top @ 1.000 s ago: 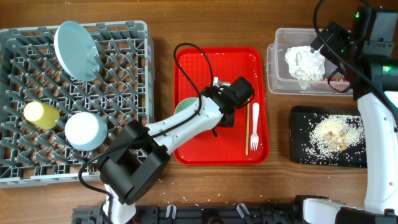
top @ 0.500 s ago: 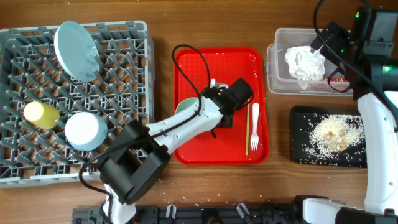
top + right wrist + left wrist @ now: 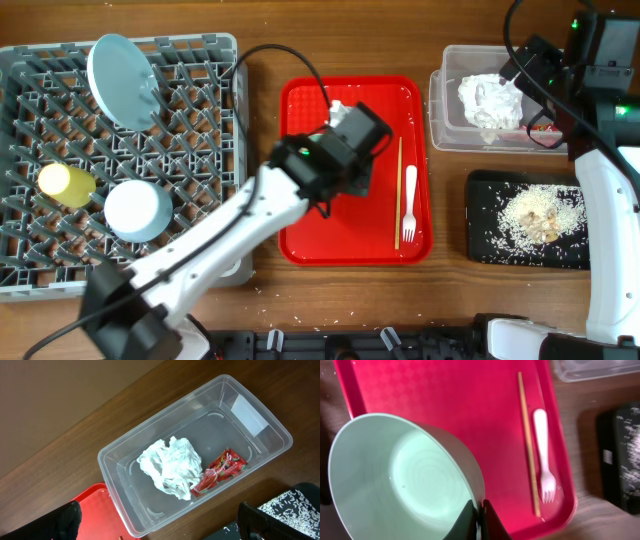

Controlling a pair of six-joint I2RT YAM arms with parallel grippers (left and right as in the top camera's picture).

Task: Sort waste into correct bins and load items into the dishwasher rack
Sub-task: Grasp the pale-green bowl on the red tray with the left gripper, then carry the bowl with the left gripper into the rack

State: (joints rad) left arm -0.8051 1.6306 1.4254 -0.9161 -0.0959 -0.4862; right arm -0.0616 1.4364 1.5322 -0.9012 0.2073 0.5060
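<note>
napkin (image 3: 172, 467), wrapper (image 3: 220, 472) in tub (image 3: 215, 427), rice (image 3: 535, 212) on black tray (image 3: 478, 185)

fork (image 3: 409, 205) on tray (image 3: 385, 238), napkin (image 3: 490, 100) in tub (image 3: 439, 112)

The left arm (image 3: 220, 235) runs in white links from its black base at 7 o'clock of the overhead view up to the middle, where the black wrist tilts toward 1 o'clock. A black cable (image 3: 275, 55) arcs over it toward 11 o'clock. The left gripper (image 3: 479, 512) has its jaws closed, pinching the rim of a teal bowl (image 3: 395, 480) at 6 o'clock of the wrist view. The right arm (image 3: 610, 200) stands along the 3 o'clock edge, with its dark wrist bent over at 2 o'clock. The right gripper (image 3: 525, 62) points toward 9 o'clock; its fingers (image 3: 65, 520) are spread wide, at 7 and 5 o'clock of its own view, holding nothing.
</note>
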